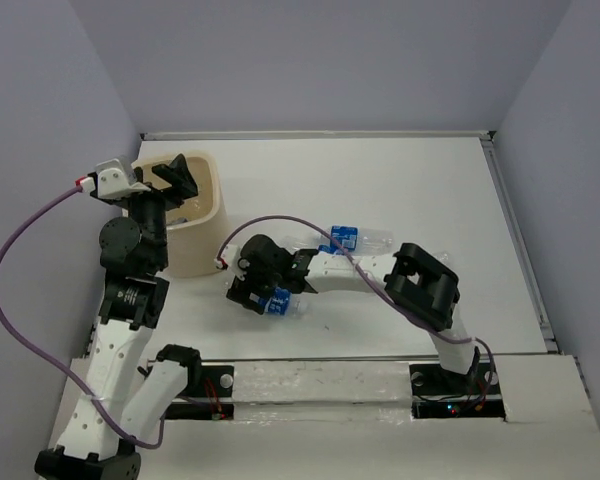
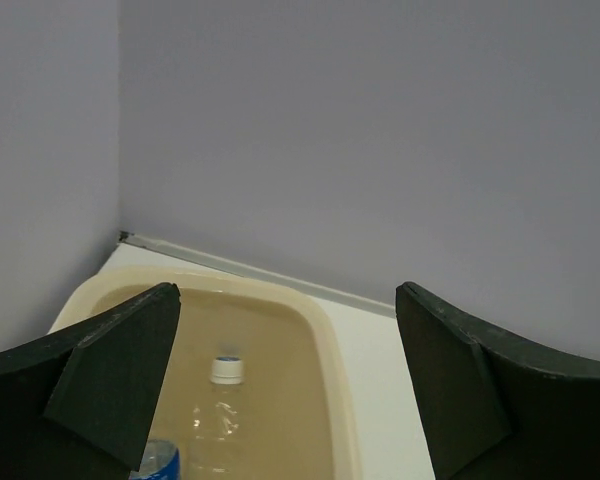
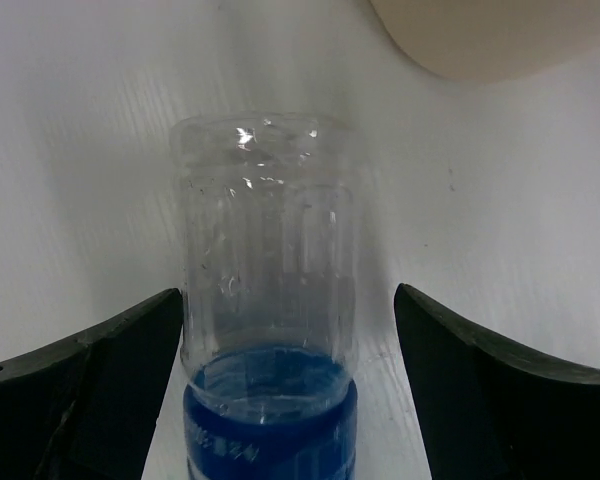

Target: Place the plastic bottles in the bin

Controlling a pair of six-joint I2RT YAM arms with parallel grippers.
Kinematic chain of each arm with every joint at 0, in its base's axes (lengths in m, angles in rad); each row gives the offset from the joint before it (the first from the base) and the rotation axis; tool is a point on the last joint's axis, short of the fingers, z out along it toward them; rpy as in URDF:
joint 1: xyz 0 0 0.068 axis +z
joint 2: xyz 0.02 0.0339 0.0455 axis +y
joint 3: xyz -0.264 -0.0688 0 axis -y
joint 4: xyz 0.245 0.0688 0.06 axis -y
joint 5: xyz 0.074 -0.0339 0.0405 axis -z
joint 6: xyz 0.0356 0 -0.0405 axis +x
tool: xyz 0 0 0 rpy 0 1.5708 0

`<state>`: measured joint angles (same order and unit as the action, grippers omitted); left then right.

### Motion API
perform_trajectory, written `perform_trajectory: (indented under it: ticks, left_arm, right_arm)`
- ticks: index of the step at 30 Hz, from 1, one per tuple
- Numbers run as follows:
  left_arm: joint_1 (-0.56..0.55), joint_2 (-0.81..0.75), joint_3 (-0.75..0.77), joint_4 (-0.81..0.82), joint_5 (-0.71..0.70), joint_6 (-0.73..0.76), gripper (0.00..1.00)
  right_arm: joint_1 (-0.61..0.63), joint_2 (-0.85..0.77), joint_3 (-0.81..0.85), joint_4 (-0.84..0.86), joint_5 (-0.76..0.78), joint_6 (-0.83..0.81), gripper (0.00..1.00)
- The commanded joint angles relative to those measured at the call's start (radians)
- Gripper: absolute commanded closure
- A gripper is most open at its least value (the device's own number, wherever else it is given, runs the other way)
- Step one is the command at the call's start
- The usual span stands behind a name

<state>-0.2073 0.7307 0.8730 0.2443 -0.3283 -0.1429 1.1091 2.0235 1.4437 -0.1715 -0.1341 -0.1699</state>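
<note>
My right gripper (image 3: pixel 288 300) stands jaws wide astride a blue-labelled bottle (image 3: pixel 267 240) lying on the table (image 1: pixel 400 180), its long axis running to 12 o'clock between them, the bin (image 1: pixel 194 250) at 1 o'clock, my left gripper (image 2: pixel 285 295) wide and empty above it.

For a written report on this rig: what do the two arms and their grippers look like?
The left arm and the right arm have white links and black joints. A thin purple cable runs along each. The left gripper and the right gripper have matte black, wedge-shaped fingers. I can read no markings.
</note>
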Motion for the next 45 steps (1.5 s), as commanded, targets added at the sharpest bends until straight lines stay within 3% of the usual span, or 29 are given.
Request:
perform_trajectory:
  ticks: [1,5,6,11,16,20,25,30,34,40,44,45]
  left_arm:
    - [0.003,-0.069,0.055,-0.134,0.210,-0.096,0.01]
    - [0.003,-0.132,0.002,-0.238,0.310,-0.138,0.01]
    - [0.003,-0.161,-0.032,-0.241,0.324,-0.159,0.01]
    - [0.003,-0.255,-0.111,-0.200,0.462,-0.218,0.01]
    - [-0.003,-0.336,-0.040,-0.194,0.437,-0.254,0.01]
    - [-0.049,-0.379,-0.017,-0.133,0.488,-0.316,0.01]
    - [-0.113,-0.467,-0.032,-0.131,0.410,-0.308,0.01]
    - [-0.152,-0.580,-0.127,-0.125,0.264,-0.274,0.01]
    - [-0.153,-0.631,-0.171,-0.154,0.146,-0.247,0.01]
    - [-0.181,-0.631,-0.177,-0.160,0.133,-0.233,0.01]
    - [-0.181,-0.636,-0.181,-0.157,0.132,-0.233,0.01]
    - [-0.181,-0.634,-0.184,-0.154,0.136,-0.233,0.01]
  right_arm:
    - [0.040,0.073,0.075,-0.031,0.001,-0.026,0.11]
    - [0.040,0.067,0.089,-0.011,-0.002,0.004,0.24]
    - [0.049,0.041,0.086,0.004,0.011,0.027,0.34]
    - [0.049,-0.157,0.026,0.035,0.040,0.111,0.48]
    - [0.049,-0.403,-0.016,0.087,0.177,0.165,0.50]
    - [0.037,-0.414,0.093,0.136,0.237,0.167,0.52]
    - [-0.046,-0.277,0.336,0.250,0.213,0.109,0.54]
    - [-0.094,-0.067,0.610,0.374,0.048,0.197,0.55]
    - [-0.104,0.099,0.762,0.556,0.021,0.268,0.55]
    - [-0.114,0.363,1.053,0.650,-0.033,0.389,0.55]
    - [-0.114,0.385,0.999,0.668,-0.030,0.415,0.54]
    - [-0.114,0.377,0.970,0.679,-0.036,0.415,0.44]
